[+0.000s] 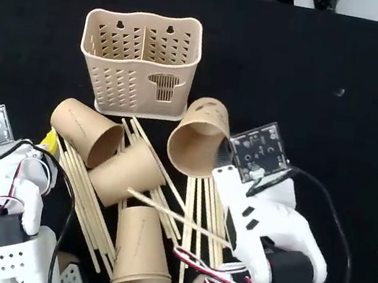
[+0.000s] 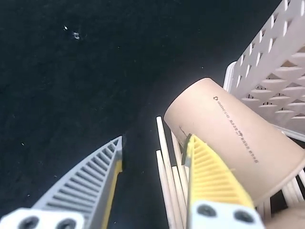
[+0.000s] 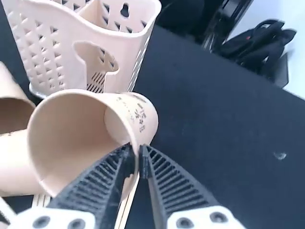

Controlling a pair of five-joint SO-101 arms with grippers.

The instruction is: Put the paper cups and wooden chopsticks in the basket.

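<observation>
Paper cup [image 3: 81, 133] | rim pinched by right gripper [image 3: 136, 151] | base toward basket [image 3: 47, 52]

Setting: robotics lab bench. Evidence: tabletop [image 1: 348, 67] covered w/ black cloth; left arm [image 1: 5, 226] & right arm [image 1: 274, 237] are white printed parts w/ bare camera board [image 1: 260, 153] and loose wiring [image 1: 204, 265]; dark bags [image 3: 259, 40] in bkgd.
</observation>
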